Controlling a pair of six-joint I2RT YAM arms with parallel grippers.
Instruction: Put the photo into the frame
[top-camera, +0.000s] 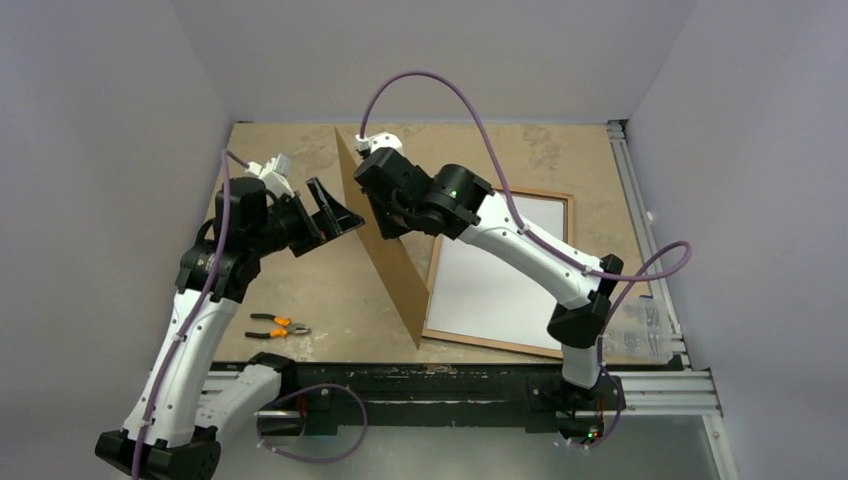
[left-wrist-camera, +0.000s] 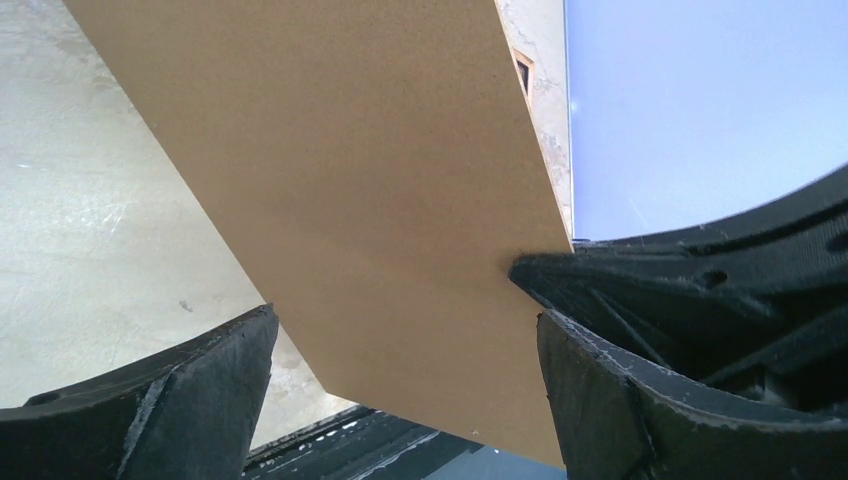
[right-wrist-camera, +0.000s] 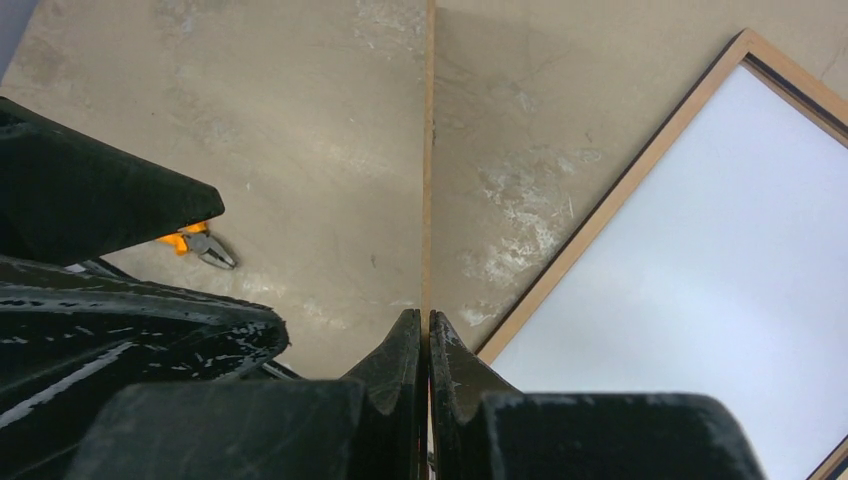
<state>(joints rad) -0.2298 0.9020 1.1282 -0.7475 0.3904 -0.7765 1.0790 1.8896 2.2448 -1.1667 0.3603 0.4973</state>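
Photo: no printed side is on show; a white sheet (top-camera: 500, 270) fills the frame, and I cannot tell whether it is the photo face down.
Frame (top-camera: 490, 342): lies flat on the right half of the table (top-camera: 300, 290), light wood side up, its thin rails around the white sheet.
Board (top-camera: 395, 270): plain brown, standing on its long edge just left of the frame, running from the far side of the table towards the near side.
Right gripper (right-wrist-camera: 424, 320): fingers pressed together on the board's top edge, pinching it upright.
Left gripper (top-camera: 340, 212): jaws spread wide, just beside the board's left face; in its wrist view the board fills the gap between the fingers. I cannot tell if they touch it.
Pliers (top-camera: 278, 327): orange-handled, lying on the table near the left arm, well apart from the board.
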